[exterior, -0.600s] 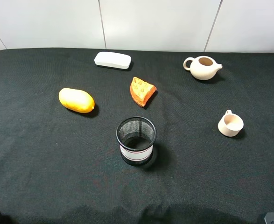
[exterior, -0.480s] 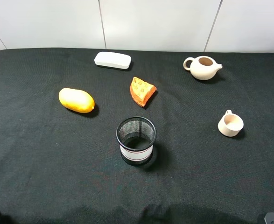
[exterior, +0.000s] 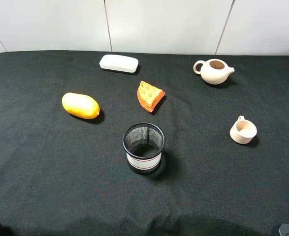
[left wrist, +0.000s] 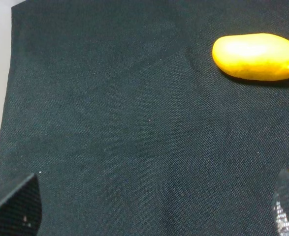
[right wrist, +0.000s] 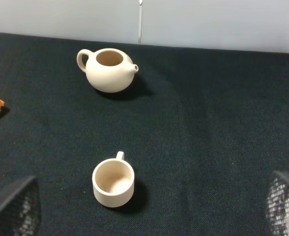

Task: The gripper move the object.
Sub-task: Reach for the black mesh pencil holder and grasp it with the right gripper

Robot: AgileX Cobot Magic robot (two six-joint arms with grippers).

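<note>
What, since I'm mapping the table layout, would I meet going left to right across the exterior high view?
Mango, case, pen cup, teapot, cup. The wedge is left out: it lies beyond the pen cup and overlaps it left to right.

I'm looking down at a table draped in black cloth. Behind the table, a white panelled wall is catching soft, even light, with thin dark seams dividing it.
</note>
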